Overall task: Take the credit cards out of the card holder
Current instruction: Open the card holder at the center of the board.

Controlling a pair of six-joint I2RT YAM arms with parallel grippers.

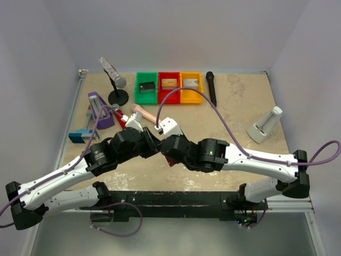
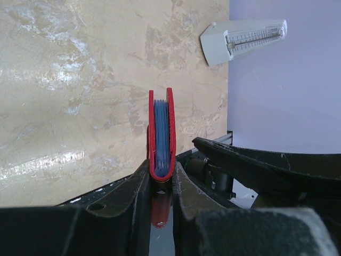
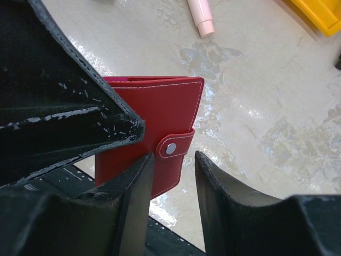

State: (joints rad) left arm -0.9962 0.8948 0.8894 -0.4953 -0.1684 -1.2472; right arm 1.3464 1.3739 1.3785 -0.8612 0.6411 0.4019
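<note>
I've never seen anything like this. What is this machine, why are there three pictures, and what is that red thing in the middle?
You are looking at two robot arms bolted to a table's near edge. One picture comes from a camera above; the other two come from small cameras on each wrist, so each shows its own black fingers up close.

The red thing is a card holder, a small folding case with a snap tab. The left gripper is clamped on its lower edge, holding it upright; blue-grey pockets show between its covers. The right gripper is beside the tab, its jaws apart.

Elsewhere on the table lie green, red and yellow bins, a microphone, a pale metronome-like wedge and a pink tube.
</note>
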